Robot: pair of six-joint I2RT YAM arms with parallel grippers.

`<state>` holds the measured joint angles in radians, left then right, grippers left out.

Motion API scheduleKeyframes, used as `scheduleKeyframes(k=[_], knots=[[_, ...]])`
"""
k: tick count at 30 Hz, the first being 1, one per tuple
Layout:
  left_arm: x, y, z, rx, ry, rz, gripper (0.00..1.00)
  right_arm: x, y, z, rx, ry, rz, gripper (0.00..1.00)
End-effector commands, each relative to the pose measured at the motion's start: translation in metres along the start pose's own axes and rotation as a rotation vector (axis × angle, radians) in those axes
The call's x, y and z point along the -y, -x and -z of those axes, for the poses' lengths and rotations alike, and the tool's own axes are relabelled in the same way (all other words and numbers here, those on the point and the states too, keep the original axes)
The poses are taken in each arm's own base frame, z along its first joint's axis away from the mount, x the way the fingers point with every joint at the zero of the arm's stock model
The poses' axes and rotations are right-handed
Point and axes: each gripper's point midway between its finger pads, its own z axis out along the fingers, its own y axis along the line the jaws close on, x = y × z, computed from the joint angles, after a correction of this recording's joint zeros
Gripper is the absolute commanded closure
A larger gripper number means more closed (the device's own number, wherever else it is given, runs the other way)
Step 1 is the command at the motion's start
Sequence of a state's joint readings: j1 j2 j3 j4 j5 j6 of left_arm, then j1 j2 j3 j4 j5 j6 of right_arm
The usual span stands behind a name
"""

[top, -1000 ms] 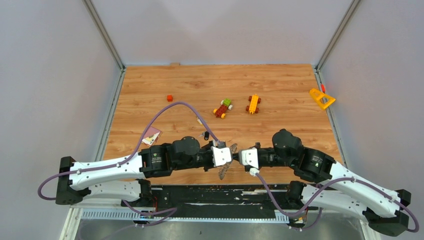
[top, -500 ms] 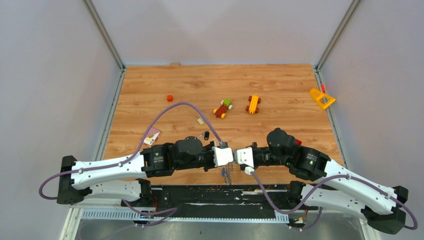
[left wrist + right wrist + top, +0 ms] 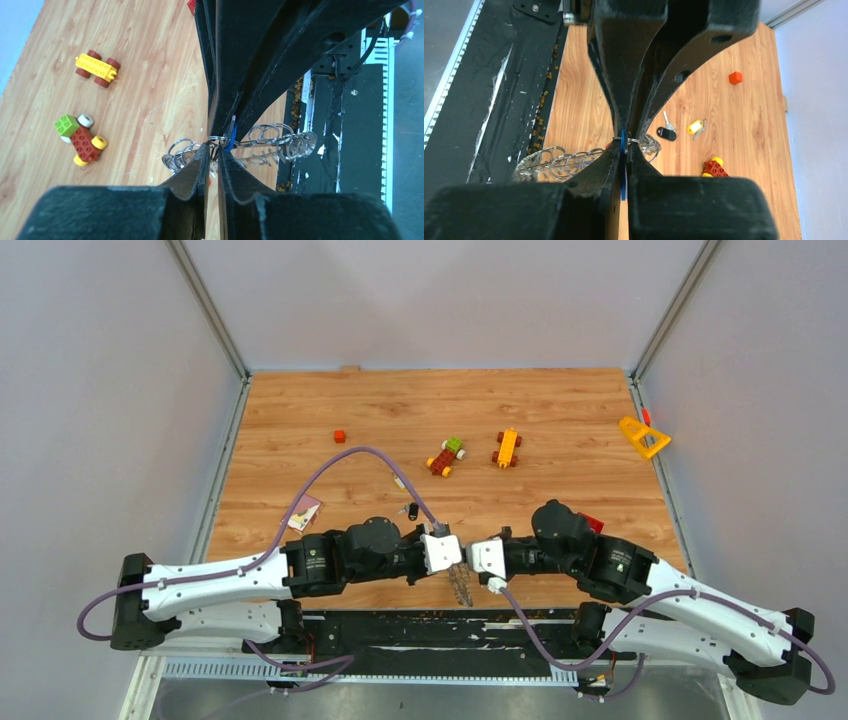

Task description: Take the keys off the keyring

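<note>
Both grippers meet tip to tip high over the table's near edge. My right gripper (image 3: 624,142) is shut on the flat blue head of a key (image 3: 623,162), also seen edge-on as the blue key (image 3: 231,139). The keyring (image 3: 272,137), a coiled bunch of silver wire loops, hangs across both tips and shows as the keyring (image 3: 460,585) below them. My left gripper (image 3: 214,146) stands a narrow slit apart, a thin wire loop lying at its tips. A black key (image 3: 667,133) and a yellow key (image 3: 695,126) lie loose on the wood.
Two toy block vehicles (image 3: 446,456) (image 3: 508,448) sit mid-table, an orange cube (image 3: 340,436) further left. A yellow triangle (image 3: 643,437) rests at the right edge, a pink card (image 3: 303,512) at the left. The black base plate (image 3: 400,625) borders the near edge.
The left jaws have parted from shut to a narrow slit. Both grippers drew slightly closer together, and the hanging keyring swung from tilted left to hanging nearly straight below them.
</note>
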<state>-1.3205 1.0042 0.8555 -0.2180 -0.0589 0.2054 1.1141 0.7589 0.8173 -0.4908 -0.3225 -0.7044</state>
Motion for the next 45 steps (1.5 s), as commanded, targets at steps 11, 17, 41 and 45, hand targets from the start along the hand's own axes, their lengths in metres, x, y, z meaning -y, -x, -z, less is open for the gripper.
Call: scheduleKeyframes(k=[11, 17, 41, 45], knots=[[-0.013, 0.023, 0.010, 0.216, 0.101, 0.139, 0.67, 0.029, 0.038, 0.012, 0.146, -0.152, 0.052, 1.00], [-0.021, 0.027, 0.023, 0.312, 0.159, 0.192, 0.62, 0.031, 0.040, 0.016, 0.156, -0.173, 0.049, 1.00], [-0.003, 0.047, 0.042, 0.740, 0.087, 0.271, 0.63, 0.041, 0.044, 0.013, 0.182, -0.232, -0.053, 1.00], [-0.002, 0.049, 0.045, 0.768, 0.086, 0.253, 0.64, 0.045, 0.041, 0.012, 0.161, -0.253, -0.083, 1.00]])
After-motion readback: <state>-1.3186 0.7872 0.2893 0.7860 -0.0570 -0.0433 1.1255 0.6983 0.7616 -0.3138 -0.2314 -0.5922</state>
